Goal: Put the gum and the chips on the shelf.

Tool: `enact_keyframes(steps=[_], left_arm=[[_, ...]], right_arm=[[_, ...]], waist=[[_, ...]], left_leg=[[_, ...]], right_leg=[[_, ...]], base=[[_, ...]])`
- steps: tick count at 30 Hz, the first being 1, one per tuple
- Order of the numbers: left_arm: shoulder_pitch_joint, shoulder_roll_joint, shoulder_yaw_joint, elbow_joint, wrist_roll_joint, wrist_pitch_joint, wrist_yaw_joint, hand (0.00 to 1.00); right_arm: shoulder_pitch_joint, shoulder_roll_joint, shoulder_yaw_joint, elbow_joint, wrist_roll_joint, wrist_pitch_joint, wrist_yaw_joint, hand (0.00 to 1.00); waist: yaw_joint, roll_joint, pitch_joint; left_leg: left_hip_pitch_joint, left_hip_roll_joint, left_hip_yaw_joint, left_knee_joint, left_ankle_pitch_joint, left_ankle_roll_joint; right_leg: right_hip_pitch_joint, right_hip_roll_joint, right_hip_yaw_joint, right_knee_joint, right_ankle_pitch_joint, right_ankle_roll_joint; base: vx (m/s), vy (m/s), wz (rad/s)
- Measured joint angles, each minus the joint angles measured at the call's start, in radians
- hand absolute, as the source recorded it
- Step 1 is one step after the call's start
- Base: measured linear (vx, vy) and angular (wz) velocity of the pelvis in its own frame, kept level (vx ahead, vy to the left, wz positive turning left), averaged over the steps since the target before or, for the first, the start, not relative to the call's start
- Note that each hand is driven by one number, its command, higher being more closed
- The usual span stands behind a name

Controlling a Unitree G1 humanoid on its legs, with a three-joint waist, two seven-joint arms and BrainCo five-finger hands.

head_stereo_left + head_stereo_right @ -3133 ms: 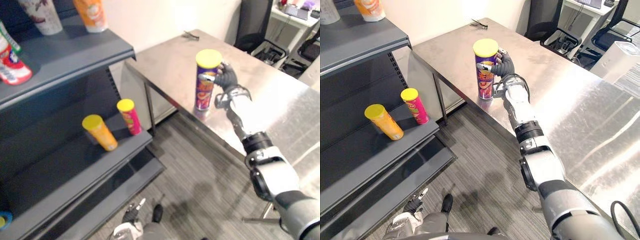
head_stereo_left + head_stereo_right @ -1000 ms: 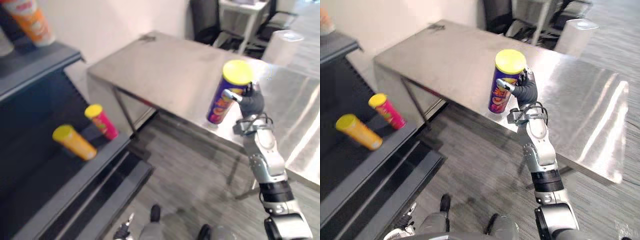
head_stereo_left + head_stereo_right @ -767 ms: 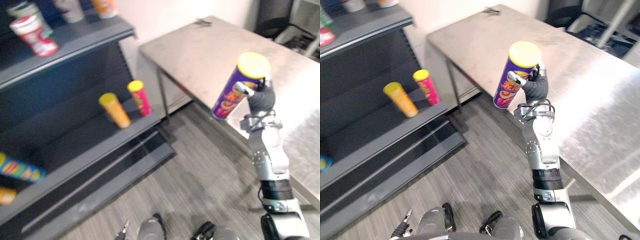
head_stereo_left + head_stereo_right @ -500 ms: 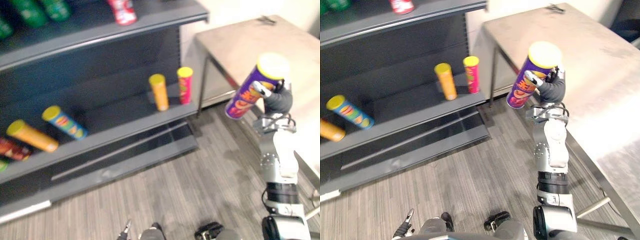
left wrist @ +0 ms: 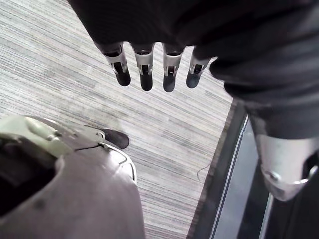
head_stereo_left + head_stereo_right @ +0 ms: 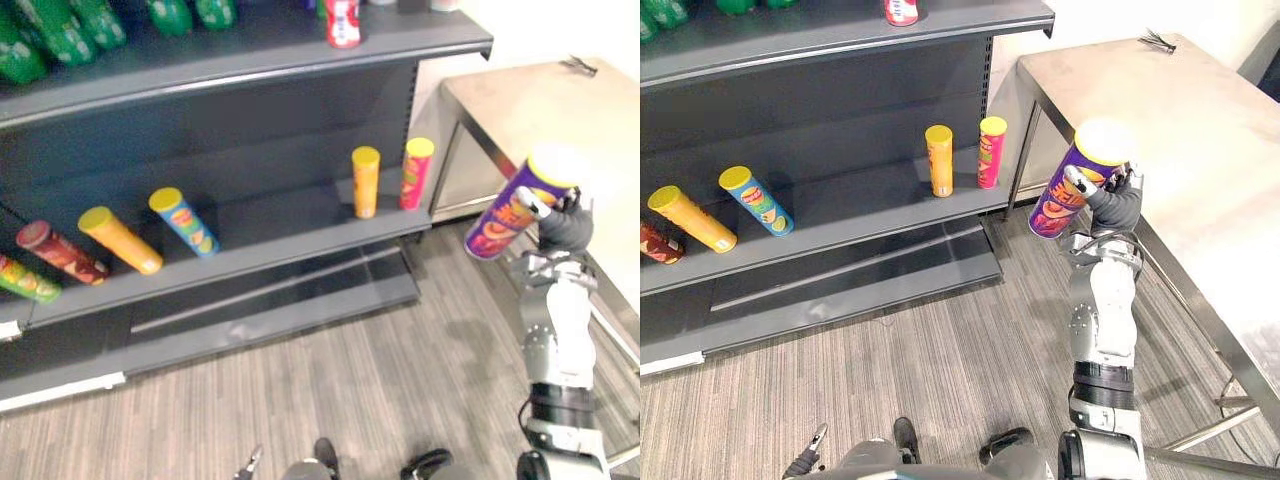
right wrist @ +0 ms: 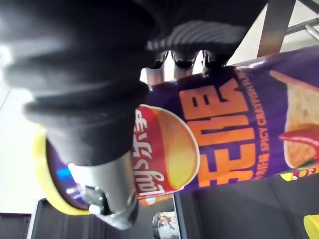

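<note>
A tall dark grey shelf [image 6: 840, 110] is standing on the floor, its long boards running level one above another and its lowest board lying just above the floor. A bare steel table [image 6: 1200, 130] on thin metal legs is standing just beside the shelf's end, its top catching soft pale light. Grey streaked floor [image 6: 940, 370] is stretching out before both, and a plain pale wall [image 6: 1090, 20] is showing behind the table.
</note>
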Motion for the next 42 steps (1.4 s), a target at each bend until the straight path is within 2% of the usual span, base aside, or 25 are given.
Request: enact_keyframes(steps=[4,8,13,15,17,20,22,23,24,25,27,30,31,32,33,34,35,36,39,42], left_arm=[[0.0,-0.002,0.007,-0.003,0.003,0.0,-0.003,0.0],[0.0,-0.007,0.02,-0.014,0.029,0.0,-0.004,0.0],[0.0,-0.01,0.02,-0.038,0.029,-0.001,-0.003,0.0],[-0.003,-0.011,0.02,-0.048,0.026,-0.008,-0.003,0.0],[-0.002,-0.012,0.02,-0.056,0.02,-0.013,-0.002,0.0],[0.0,-0.012,0.026,-0.059,0.014,-0.021,0.002,0.0],[0.0,-0.007,0.013,-0.065,-0.007,-0.027,0.003,0.0],[0.008,-0.002,-0.012,-0.078,-0.015,-0.029,0.005,0.0],[0.015,0.004,-0.048,-0.088,-0.019,-0.034,0.006,0.0],[0.014,0.02,-0.069,-0.088,-0.019,-0.033,0.006,0.0],[0.008,0.035,-0.085,-0.082,-0.02,-0.032,0.008,0.0],[-0.002,0.037,-0.091,-0.075,-0.02,-0.032,0.011,0.0],[-0.009,0.039,-0.095,-0.073,-0.019,-0.031,0.015,0.0],[-0.012,0.039,-0.1,-0.073,-0.019,-0.032,0.017,0.0],[-0.014,0.041,-0.101,-0.071,-0.019,-0.032,0.019,0.0],[-0.014,0.043,-0.1,-0.064,-0.019,-0.033,0.02,0.0],[-0.017,0.035,-0.093,-0.044,-0.022,-0.032,0.024,0.0],[-0.011,0.032,-0.086,-0.035,-0.018,-0.032,0.027,0.0],[-0.006,0.031,-0.065,-0.027,-0.01,-0.03,0.035,0.0],[-0.011,0.026,-0.047,-0.02,-0.001,-0.029,0.045,0.0]], right_arm=[[0.031,0.0,0.01,-0.005,-0.037,0.001,0.016,1.0],[0.034,0.0,0.039,-0.004,-0.039,0.002,0.042,1.0],[0.034,0.0,0.143,0.018,-0.039,0.005,0.063,1.0],[0.034,0.001,0.16,0.02,-0.04,0.008,0.071,1.0],[0.033,0.005,0.174,0.032,-0.046,0.008,0.076,1.0],[0.025,0.036,0.211,0.054,-0.077,0.007,0.077,1.0],[0.026,0.038,0.242,0.054,-0.077,0.007,0.082,1.0],[0.027,0.038,0.252,0.055,-0.077,0.007,0.085,1.0],[0.028,0.039,0.262,0.054,-0.077,0.003,0.092,1.0],[0.032,0.04,0.272,0.053,-0.077,0.0,0.102,1.0],[0.034,0.042,0.278,0.052,-0.077,-0.003,0.105,1.0],[0.041,0.045,0.288,0.043,-0.076,-0.019,0.104,1.0],[0.06,0.044,0.289,0.024,-0.075,-0.021,0.103,1.0],[0.073,0.044,0.288,0.011,-0.075,-0.021,0.103,1.0],[0.093,0.047,0.289,-0.011,-0.075,-0.021,0.105,1.0],[0.102,0.051,0.289,-0.022,-0.074,-0.021,0.105,1.0],[0.101,0.055,0.292,-0.027,-0.072,-0.024,0.108,1.0],[0.1,0.067,0.304,-0.033,-0.071,-0.03,0.113,1.0],[0.113,0.08,0.315,-0.042,-0.06,-0.039,0.121,1.0],[0.145,0.081,0.314,-0.047,-0.055,-0.04,0.122,1.0]], waist=[[0.005,0.003,-0.002],[0.004,0.003,-0.002],[0.021,-0.002,-0.001],[0.026,-0.007,0.002],[0.048,-0.017,0.008],[0.076,-0.031,0.018],[0.084,-0.037,0.024],[0.077,-0.039,0.03],[0.069,-0.038,0.034],[0.061,-0.031,0.04],[0.057,-0.04,0.058],[0.04,-0.049,0.08],[0.032,-0.042,0.085],[0.027,-0.042,0.085],[0.019,-0.049,0.087],[0.017,-0.056,0.088],[0.018,-0.032,0.093],[0.018,-0.019,0.088],[0.011,-0.021,0.09],[-0.005,-0.02,0.089]], left_leg=[[0.011,0.006,-0.011,-0.044,0.039,0.002],[0.006,0.006,-0.022,-0.039,0.045,0.003],[-0.029,0.002,-0.058,-0.017,0.047,0.006],[-0.06,0.003,-0.08,0.023,0.035,0.014],[-0.09,0.005,-0.106,0.084,0.009,0.019],[-0.143,0.004,-0.143,0.201,-0.065,0.034],[-0.153,-0.015,-0.169,0.237,-0.098,0.057],[-0.153,-0.028,-0.189,0.247,-0.103,0.065],[-0.152,-0.033,-0.226,0.257,-0.105,0.071],[-0.164,-0.03,-0.271,0.266,-0.103,0.077],[-0.16,-0.041,-0.315,0.267,-0.099,0.082],[-0.156,-0.07,-0.385,0.272,-0.098,0.08],[-0.158,-0.078,-0.425,0.277,-0.098,0.068],[-0.16,-0.085,-0.444,0.284,-0.1,0.06],[-0.161,-0.102,-0.481,0.303,-0.11,0.044],[-0.163,-0.111,-0.495,0.317,-0.118,0.033],[-0.169,-0.089,-0.514,0.339,-0.136,0.012],[-0.175,-0.06,-0.517,0.331,-0.143,0.002],[-0.173,0.002,-0.519,0.26,-0.103,-0.043],[-0.165,0.032,-0.519,0.196,-0.059,-0.066]], right_leg=[[0.0,0.024,0.003,-0.013,0.0,0.0],[0.001,0.025,0.002,-0.013,0.0,0.0],[0.008,0.015,-0.024,-0.011,0.0,0.0],[0.013,0.007,-0.037,-0.006,0.0,0.0],[0.029,0.0,-0.054,-0.003,0.001,0.002],[0.064,-0.025,-0.06,0.018,0.005,0.008],[0.055,-0.071,0.032,0.092,0.013,-0.008],[0.012,-0.093,0.184,0.161,0.027,-0.075],[-0.089,-0.072,0.466,0.244,0.025,-0.107],[-0.142,0.026,0.708,0.244,-0.059,-0.048],[-0.161,0.119,0.856,0.203,-0.118,-0.013],[-0.207,0.167,0.868,0.147,-0.115,0.0],[-0.216,0.195,0.931,0.118,-0.108,0.011],[-0.215,0.205,0.964,0.101,-0.1,0.023],[-0.192,0.209,0.993,0.054,-0.081,0.05],[-0.173,0.204,0.988,0.028,-0.069,0.071],[-0.15,0.219,0.957,0.02,-0.086,0.092],[-0.147,0.245,0.937,0.009,-0.093,0.078],[-0.148,0.289,0.885,-0.004,-0.105,0.048],[-0.135,0.303,0.832,-0.026,-0.111,0.038]], base=[[0.01,-0.015,0.03],[0.05,-0.011,0.08],[0.04,0.001,0.23],[0.05,-0.003,0.51],[0.05,0.009,0.44],[0.0,0.07,0.42],[0.0,0.122,0.48],[0.03,0.162,0.63],[0.07,0.133,0.81],[0.06,0.059,0.77],[0.06,-0.02,0.78],[0.06,-0.061,0.81],[0.06,-0.095,1.0],[0.08,-0.143,1.14],[0.08,-0.153,0.93],[0.11,-0.232,0.86],[0.12,-0.292,0.45],[0.12,-0.3,0.25],[0.13,-0.268,0.24],[0.14,-0.158,0.46]])
